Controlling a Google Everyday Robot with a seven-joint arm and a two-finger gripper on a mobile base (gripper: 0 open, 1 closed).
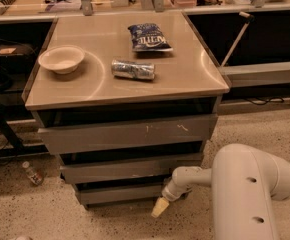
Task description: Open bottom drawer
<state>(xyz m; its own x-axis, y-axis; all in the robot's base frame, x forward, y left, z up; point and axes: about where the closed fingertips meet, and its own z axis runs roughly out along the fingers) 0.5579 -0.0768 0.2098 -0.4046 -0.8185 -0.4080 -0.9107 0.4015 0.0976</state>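
The bottom drawer is the narrowest of three grey drawer fronts, low under the cabinet, with a plain flat panel. It stands slightly out from the cabinet, with a dark gap above it. My gripper hangs from the white arm at the drawer's right end, its yellowish tip pointing down toward the floor, just in front of and below the panel's right corner. The mid-sized drawer and the widest, scratched drawer sit above.
On the cabinet top lie a white bowl, a crushed can and a blue chip bag. A small bottle lies on the speckled floor at left. A shelf rail stands at right.
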